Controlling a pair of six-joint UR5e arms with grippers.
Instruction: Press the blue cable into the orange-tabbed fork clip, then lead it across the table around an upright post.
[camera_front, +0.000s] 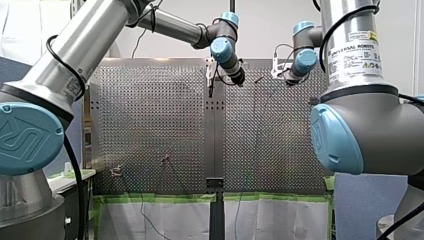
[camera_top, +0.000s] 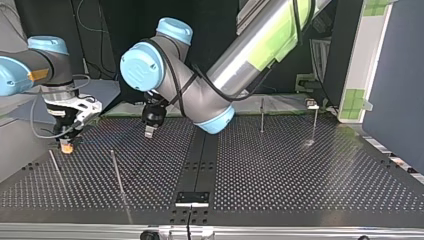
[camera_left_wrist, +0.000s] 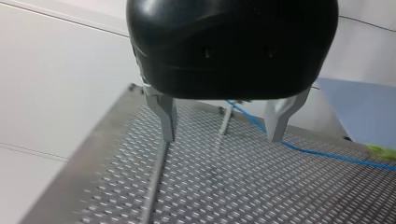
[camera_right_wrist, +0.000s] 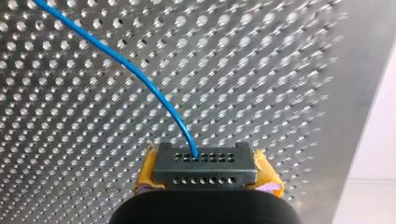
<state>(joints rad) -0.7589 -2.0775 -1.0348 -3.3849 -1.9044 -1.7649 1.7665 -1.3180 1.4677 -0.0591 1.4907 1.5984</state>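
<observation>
Black-bodied, my left gripper hangs over the perforated metal surface, metal fingers spread apart and empty. My right gripper, yellow-padded, has its fingers closed on a dark grey block holding the thin blue cable, which trails away across the holes. Ahead of the left fingers it runs just beside a slim upright post.

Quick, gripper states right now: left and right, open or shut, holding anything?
Left gripper: open, holding nothing.
Right gripper: closed on the blue cable's dark grey block.
</observation>
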